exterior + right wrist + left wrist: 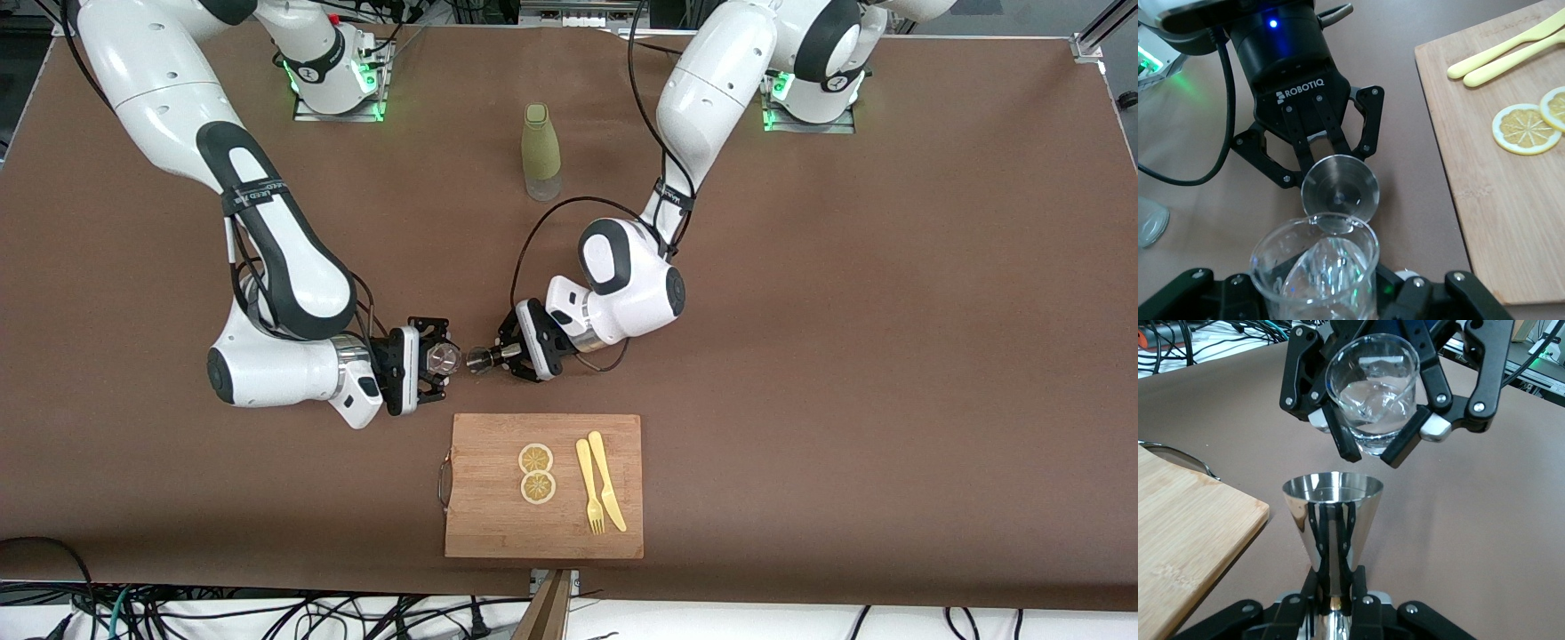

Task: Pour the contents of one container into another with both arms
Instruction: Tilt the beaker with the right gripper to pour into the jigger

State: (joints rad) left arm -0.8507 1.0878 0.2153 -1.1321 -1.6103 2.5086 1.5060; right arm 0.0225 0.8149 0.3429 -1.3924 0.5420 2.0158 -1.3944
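Note:
My right gripper (434,359) is shut on a clear glass (443,357), holding it tilted well above the table, a little farther from the front camera than the cutting board. My left gripper (502,356) is shut on the stem of a steel jigger (480,359), whose mouth faces the glass, almost rim to rim. In the left wrist view the jigger (1331,517) rises from my left gripper (1333,590), with the glass (1371,393) just above its rim. In the right wrist view the glass (1315,277) sits in my right gripper (1321,300), its lip over the jigger (1340,190).
A wooden cutting board (489,520) lies near the table's front edge with two lemon slices (536,460), a yellow fork (587,487) and a yellow knife (607,480) on it. A green bottle (541,151) stands upright between the arms' bases.

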